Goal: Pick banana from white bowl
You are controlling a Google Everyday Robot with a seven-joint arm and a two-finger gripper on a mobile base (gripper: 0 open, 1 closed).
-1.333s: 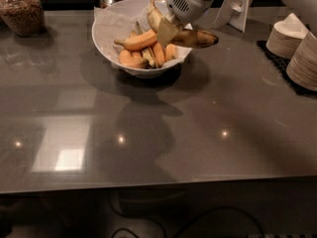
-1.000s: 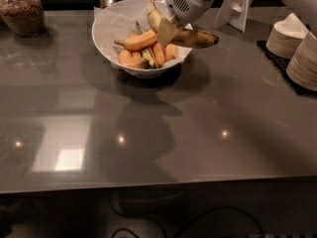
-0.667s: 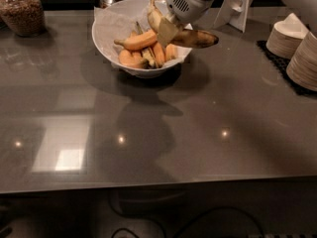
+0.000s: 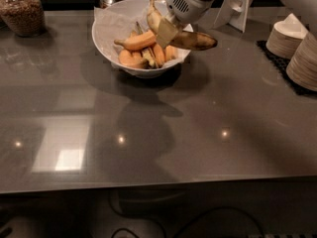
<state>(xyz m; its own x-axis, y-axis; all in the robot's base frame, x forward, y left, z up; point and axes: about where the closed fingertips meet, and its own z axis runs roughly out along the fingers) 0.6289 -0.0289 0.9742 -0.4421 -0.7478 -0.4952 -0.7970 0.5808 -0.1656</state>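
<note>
A white bowl [image 4: 111,31] stands at the back of the grey counter and holds several yellow-orange bananas [image 4: 138,41]. My gripper [image 4: 164,29] hangs over the bowl's right rim, shut on a spotted, browning banana [image 4: 195,40]. That banana sticks out to the right, past the rim and above the counter. The white arm reaches in from the top right.
A glass jar of brown grains [image 4: 22,11] stands at the back left. Stacks of paper plates [image 4: 297,48] sit on a black mat at the right edge. A white sign stand [image 4: 237,6] stands to the right of the bowl. The counter's front edge [image 4: 158,182] runs across the bottom.
</note>
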